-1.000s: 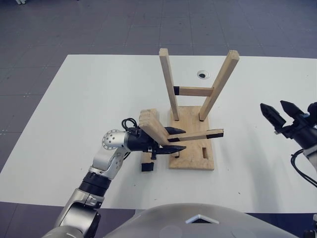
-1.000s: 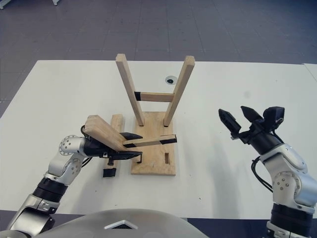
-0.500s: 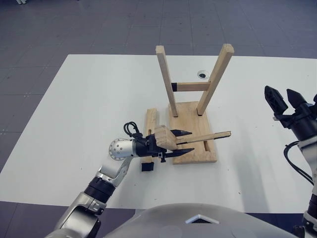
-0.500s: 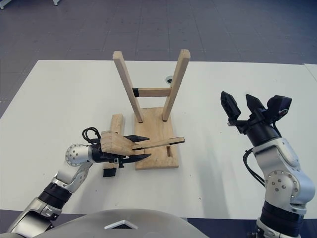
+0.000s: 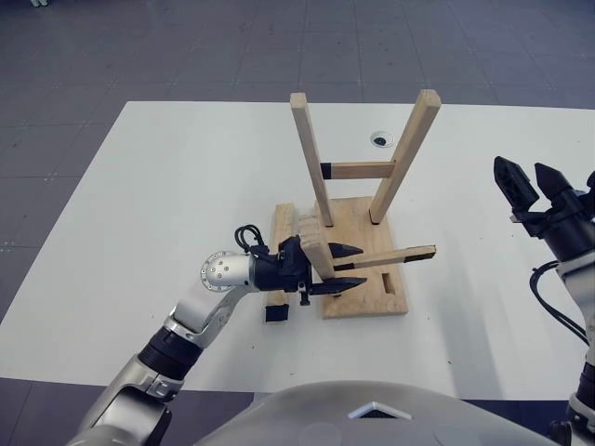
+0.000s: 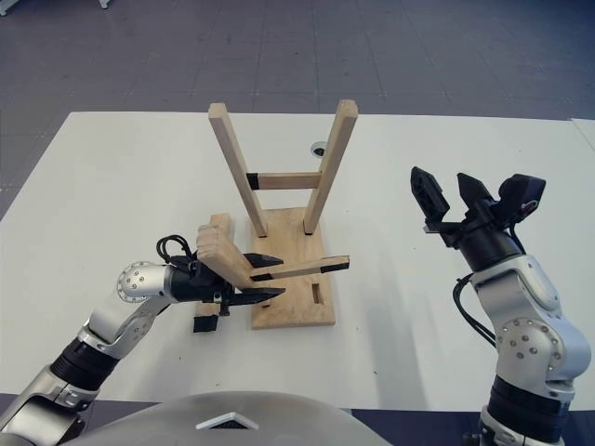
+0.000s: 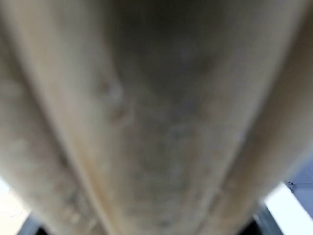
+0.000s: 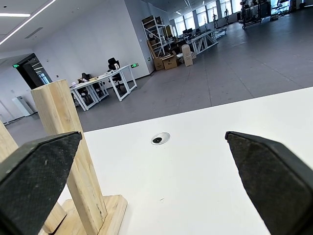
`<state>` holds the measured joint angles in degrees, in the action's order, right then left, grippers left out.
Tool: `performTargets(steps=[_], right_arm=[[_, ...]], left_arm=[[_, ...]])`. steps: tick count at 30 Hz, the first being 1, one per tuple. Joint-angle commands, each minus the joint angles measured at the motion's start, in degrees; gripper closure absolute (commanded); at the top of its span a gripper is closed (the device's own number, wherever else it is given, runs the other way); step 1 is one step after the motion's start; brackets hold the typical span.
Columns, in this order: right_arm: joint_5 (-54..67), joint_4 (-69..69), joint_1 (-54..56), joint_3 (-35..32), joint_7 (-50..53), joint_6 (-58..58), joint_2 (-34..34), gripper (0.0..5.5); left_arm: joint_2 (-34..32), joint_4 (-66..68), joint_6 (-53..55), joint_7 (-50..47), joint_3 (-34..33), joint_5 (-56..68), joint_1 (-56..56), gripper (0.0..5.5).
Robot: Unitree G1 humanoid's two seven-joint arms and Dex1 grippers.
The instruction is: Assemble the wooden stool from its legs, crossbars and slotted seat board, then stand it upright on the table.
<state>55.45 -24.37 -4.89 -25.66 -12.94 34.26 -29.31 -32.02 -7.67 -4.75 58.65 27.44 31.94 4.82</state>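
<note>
I ran the rig in a large open-plan hall, part office and part lab. Evidence I logged:

- The work surface was a white table (image 5: 167, 186) with a cable grommet (image 5: 381, 139) in its top, on grey floor tiles (image 5: 186, 46).
- Beyond it stood white desks (image 8: 105, 81) with office chairs (image 8: 113, 64), shelving racks (image 8: 155, 29) and cardboard boxes (image 8: 187, 55).
- Overhead ran ceiling strip lights (image 8: 29, 19).
- A green sign (image 8: 17, 65) marked a doorway.
- Tall windows (image 8: 195, 12) lined the far wall.

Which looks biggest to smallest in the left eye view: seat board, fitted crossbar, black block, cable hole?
1. seat board
2. fitted crossbar
3. black block and cable hole look alike; the hole is farther, so unranked.
</note>
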Motion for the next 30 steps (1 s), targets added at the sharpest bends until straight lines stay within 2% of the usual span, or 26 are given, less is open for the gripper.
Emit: performTargets(steps=[1,7,9,14,21,22,26,30], right_arm=[[2.3,-2.7,3.4,1.3,1.0,3.1,-0.7,0.04],[2.1,-2.5,3.5,0.8,1.2,3.4,-0.7,0.04],[2.2,-2.6,3.5,0.5,1.3,3.4,-0.6,0.04],[2.2,-2.7,3.3,0.3,1.3,3.3,-0.6,0.04],[1.8,-2.7,3.1,0.8,1.4,3.1,-0.5,0.04],[1.7,-2.6,3.0,0.9,1.3,3.1,-0.4,0.00],[1.4,-2.5,2.7,1.2,1.4,3.0,-0.1,0.00],[1.5,-2.8,2.5,1.2,1.6,3.0,0.1,0.00]], left_arm=[[-7.5,8.8,14.3,4.8,8.5,-8.8,-7.0,3.47],[-3.4,11.1,-2.2,-2.3,4.9,-15.8,-9.5,3.47],[-2.4,12.4,-4.7,-5.0,4.5,-18.2,-10.0,3.47],[-1.2,12.5,-4.6,-8.2,4.5,-19.7,-10.2,3.47],[-2.5,10.9,-1.3,-5.9,5.3,-17.1,-9.3,3.47],[-2.9,10.4,-0.6,-5.4,5.4,-16.8,-9.0,3.11],[-3.9,6.7,5.7,-3.0,4.5,-14.9,-7.5,2.50],[-3.4,5.4,7.2,-3.3,2.9,-15.7,-7.8,1.79]])
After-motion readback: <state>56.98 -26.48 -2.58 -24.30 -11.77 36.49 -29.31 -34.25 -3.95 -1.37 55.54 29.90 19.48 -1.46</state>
